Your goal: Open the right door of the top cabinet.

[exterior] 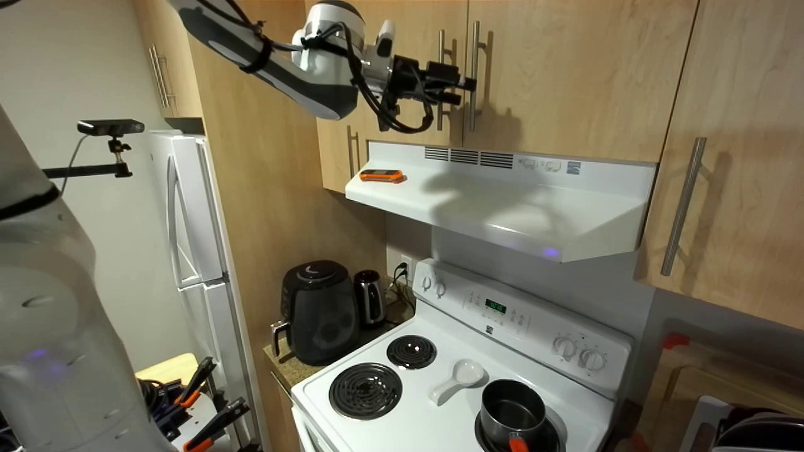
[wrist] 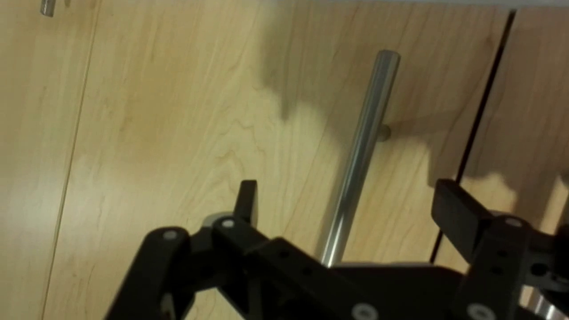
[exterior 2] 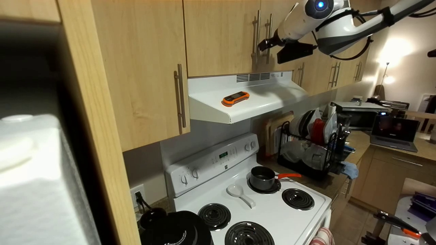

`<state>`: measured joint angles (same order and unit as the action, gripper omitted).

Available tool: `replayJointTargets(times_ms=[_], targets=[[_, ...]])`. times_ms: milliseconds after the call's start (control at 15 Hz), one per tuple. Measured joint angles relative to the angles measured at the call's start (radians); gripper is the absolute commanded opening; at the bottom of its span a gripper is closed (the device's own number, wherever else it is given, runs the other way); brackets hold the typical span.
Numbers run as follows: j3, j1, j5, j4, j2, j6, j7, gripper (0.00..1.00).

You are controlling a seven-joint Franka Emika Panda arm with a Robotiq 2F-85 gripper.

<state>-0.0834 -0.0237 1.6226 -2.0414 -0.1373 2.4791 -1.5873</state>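
1. The hand (wrist: 349,189) stands with its two fingers (wrist: 246,202) spread wide apart and has hold of nothing.
2. In the wrist view, where the scene appears upside down, a brushed-metal bar handle (wrist: 362,153) runs between the fingers, clear of both; one end is hidden behind the hand. How deep it sits between the fingertips, I cannot tell.
3. That handle belongs to the right door (exterior: 584,75), a flat light-wood panel, closed, the right-hand leaf of the top cabinet (exterior: 515,37).
4. Across the dark gap is the left door (exterior 2: 221,37), also closed, with its own upright bar handle.
5. Directly below the cabinet is a white range hood (exterior: 502,194); an orange-cased handheld device (exterior 2: 235,98) lies on its sloping top.
6. Right of the hood hangs a longer single wood door (exterior: 747,125).
7. Under the hood stands a white electric stove (exterior 2: 277,211). A dark saucepan (exterior 2: 261,180) with an orange handle sits on its back right coil burner; a white spoon rest (exterior 2: 235,191) lies between that and the back left burner.
8. Left of the stove is a black air fryer (exterior: 320,317); right of it, a loaded dish rack (exterior 2: 303,169).
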Motion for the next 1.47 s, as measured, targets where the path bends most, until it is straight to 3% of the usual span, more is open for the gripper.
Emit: replayJointTargets(times_ms=[733,1467], targets=[[0.011,0.080,-0.006,-0.081,-0.093,-0.070,0.033,1.00],[0.039,0.078,0.005,-0.098,-0.094,-0.257,0.033,1.00]])
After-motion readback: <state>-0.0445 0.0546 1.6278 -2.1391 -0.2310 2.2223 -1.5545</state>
